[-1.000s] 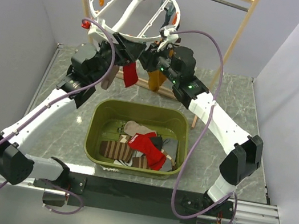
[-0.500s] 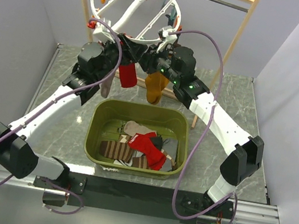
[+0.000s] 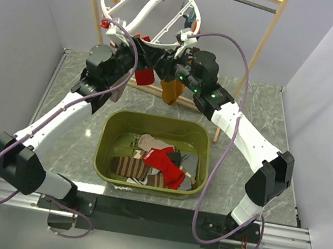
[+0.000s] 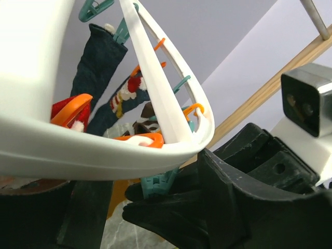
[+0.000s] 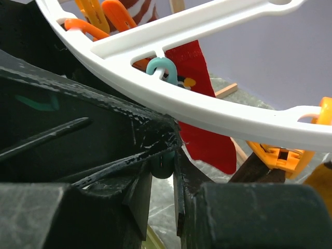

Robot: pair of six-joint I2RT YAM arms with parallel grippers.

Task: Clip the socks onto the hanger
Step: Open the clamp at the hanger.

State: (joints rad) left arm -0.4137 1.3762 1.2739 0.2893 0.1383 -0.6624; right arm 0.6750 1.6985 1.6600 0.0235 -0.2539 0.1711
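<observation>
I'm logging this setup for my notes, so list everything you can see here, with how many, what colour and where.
hanger: one, white ring, hooked on the rack's rod at the back
clips: several, orange and teal, under the ring
teal clip: one, between the right gripper's fingers
hanging socks: at least three, red, mustard, dark navy, under the ring
garment rack: one, wooden frame with metal rod, back of table
bin: one, olive green, table centre
socks in the bin: loose pile, red, brown-striped, grey-taupe
table: one, grey marbled
left gripper: one, black, at the ring's near edge
right gripper: one, black, at the ring's near edge
</observation>
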